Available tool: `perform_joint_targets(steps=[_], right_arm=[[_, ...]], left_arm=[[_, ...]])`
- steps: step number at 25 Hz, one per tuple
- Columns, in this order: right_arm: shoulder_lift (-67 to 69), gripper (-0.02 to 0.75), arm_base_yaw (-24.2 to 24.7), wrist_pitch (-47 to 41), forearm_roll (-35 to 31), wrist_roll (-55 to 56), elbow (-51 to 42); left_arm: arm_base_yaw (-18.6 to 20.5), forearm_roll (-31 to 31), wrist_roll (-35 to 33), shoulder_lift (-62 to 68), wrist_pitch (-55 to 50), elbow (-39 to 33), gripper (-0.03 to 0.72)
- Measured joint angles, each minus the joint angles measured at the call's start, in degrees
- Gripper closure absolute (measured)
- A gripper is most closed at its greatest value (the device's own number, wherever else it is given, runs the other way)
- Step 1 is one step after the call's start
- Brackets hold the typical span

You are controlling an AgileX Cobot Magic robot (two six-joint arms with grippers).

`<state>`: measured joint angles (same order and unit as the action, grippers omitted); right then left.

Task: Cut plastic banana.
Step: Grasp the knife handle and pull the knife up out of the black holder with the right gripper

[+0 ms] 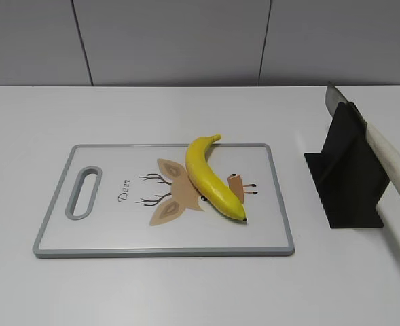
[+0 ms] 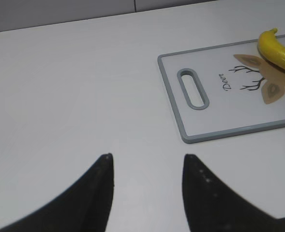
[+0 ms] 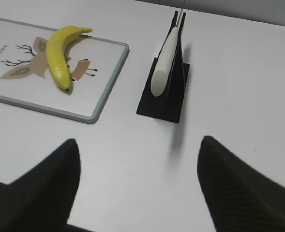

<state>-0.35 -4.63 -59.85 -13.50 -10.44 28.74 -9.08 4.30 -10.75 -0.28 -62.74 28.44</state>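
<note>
I see the banana (image 1: 212,178) lying whole on the board (image 1: 104,234), across its deer print. Knife (image 1: 383,149) rests in its black stand (image 1: 346,183), right of the board. Left gripper (image 2: 148,164) and right gripper (image 3: 137,154) hover over the table (image 1: 186,292), jaws apart, holding nothing.

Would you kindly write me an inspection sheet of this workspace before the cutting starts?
Surface: white table, bare around the board.
Job's things: plastic banana lies whole on the grey-rimmed cutting board, over its deer print; white-handled knife rests in a black stand right of the board.
Clutter: nothing seen.
Grippers: left gripper hovers over bare table beside the board's handle end, jaws open and empty; right gripper hovers near the knife stand, jaws open and empty.
Cables: nothing seen.
Surroundings: grey panelled wall behind.
</note>
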Motion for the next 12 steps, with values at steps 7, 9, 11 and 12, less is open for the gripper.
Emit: perform_joint_targets(steps=[7, 9, 11, 12], right_arm=[[0.0, 0.153, 0.0, 0.0, 0.0, 0.0, 0.0], [0.0, 0.153, 0.0, 0.0, 0.0, 0.0, 0.0], [0.0, 0.153, 0.0, 0.0, 0.0, 0.0, 0.0], [0.0, 0.153, 0.0, 0.0, 0.0, 0.0, 0.0]], left_arm=[[0.0, 0.0, 0.0, 0.0, 0.0, 0.0, 0.237], [0.0, 0.0, 0.0, 0.0, 0.0, 0.0, 0.238], [0.0, 0.0, 0.0, 0.0, 0.0, 0.0, 0.240], [0.0, 0.0, 0.0, 0.0, 0.0, 0.0, 0.239]])
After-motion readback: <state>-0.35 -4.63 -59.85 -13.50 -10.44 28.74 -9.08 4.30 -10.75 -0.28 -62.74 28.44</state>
